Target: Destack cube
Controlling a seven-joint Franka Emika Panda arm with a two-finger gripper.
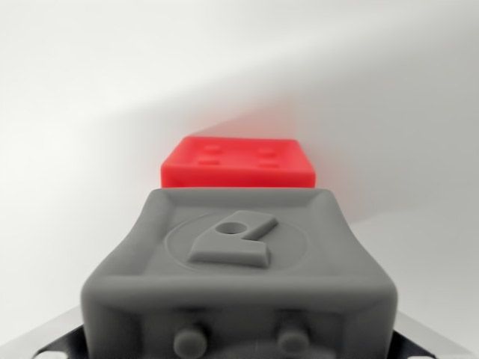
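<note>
Red cube [238, 161] sits just beyond the grey cube, which is the one grasped; the pincer is clenched on it

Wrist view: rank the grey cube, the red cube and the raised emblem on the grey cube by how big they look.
1. Grey cube, largest, though it sits right at the camera, so nearness inflates it.
2. Red cube, only partly visible behind the grey cube.
3. Raised emblem, smallest.

Matt red plastic cube [238, 161]; matt grey cube.
</note>
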